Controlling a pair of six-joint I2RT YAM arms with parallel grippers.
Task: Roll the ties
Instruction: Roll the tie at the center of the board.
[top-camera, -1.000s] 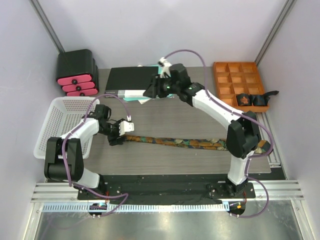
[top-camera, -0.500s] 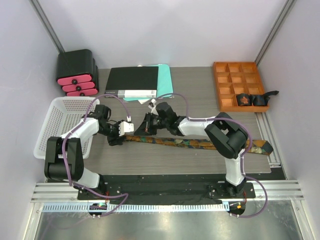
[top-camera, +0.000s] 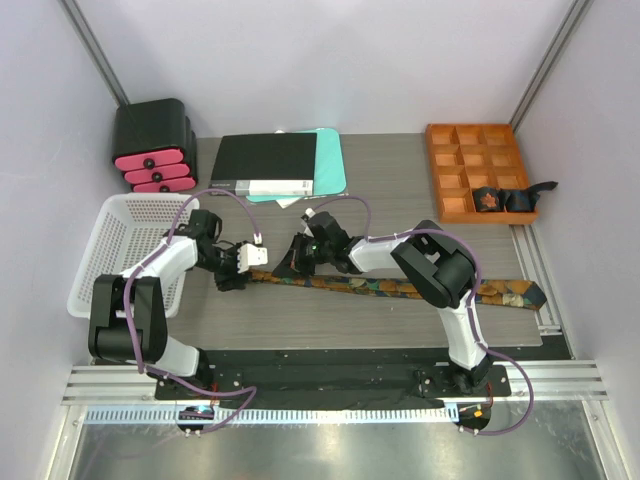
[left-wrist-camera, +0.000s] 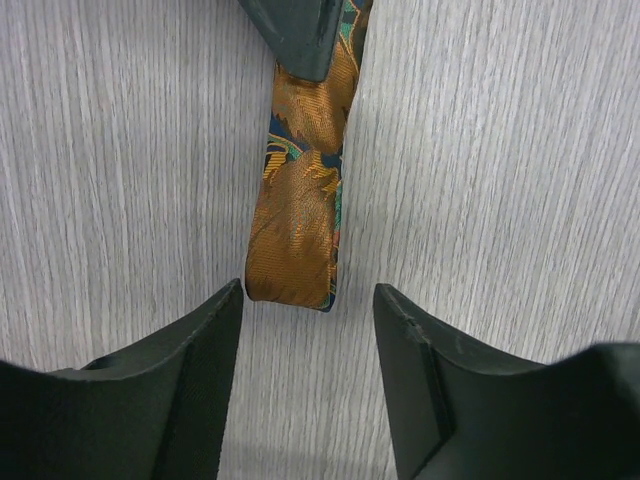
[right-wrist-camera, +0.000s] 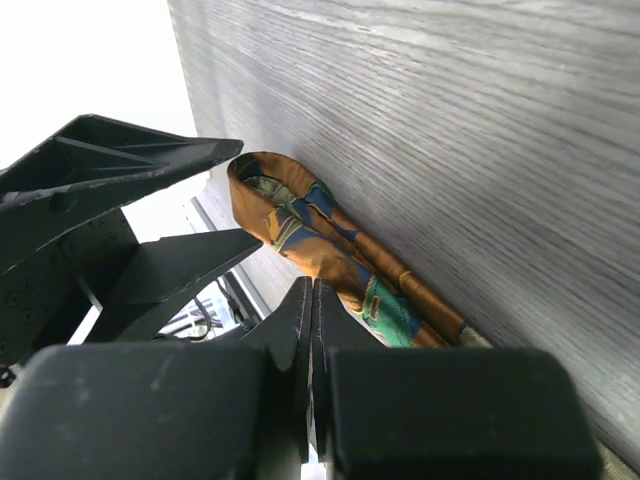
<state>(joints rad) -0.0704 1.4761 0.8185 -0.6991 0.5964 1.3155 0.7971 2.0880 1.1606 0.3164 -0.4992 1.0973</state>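
Note:
A long tie (top-camera: 400, 288), dark with orange-gold and teal pattern, lies flat across the table, its wide pointed end at the right. Its narrow end (left-wrist-camera: 300, 220) is folded back on itself. My left gripper (left-wrist-camera: 308, 296) is open, and the folded end lies just beyond its fingertips without touching them. My right gripper (right-wrist-camera: 312, 288) is shut with nothing between its fingers, its tip pressing down on the tie (right-wrist-camera: 330, 255) a little way in from the fold. In the top view the left gripper (top-camera: 243, 272) and right gripper (top-camera: 294, 263) face each other over that end.
A white basket (top-camera: 120, 250) stands at the left, with black-and-pink drawers (top-camera: 152, 145) behind it. A black folder (top-camera: 265, 160) on a teal sheet lies at the back. An orange compartment tray (top-camera: 480, 165) at the back right holds rolled ties (top-camera: 505, 199).
My right arm swung from the black folder at the back down to the tie's narrow end, and its gripper closed. The left gripper stayed put and narrowed slightly.

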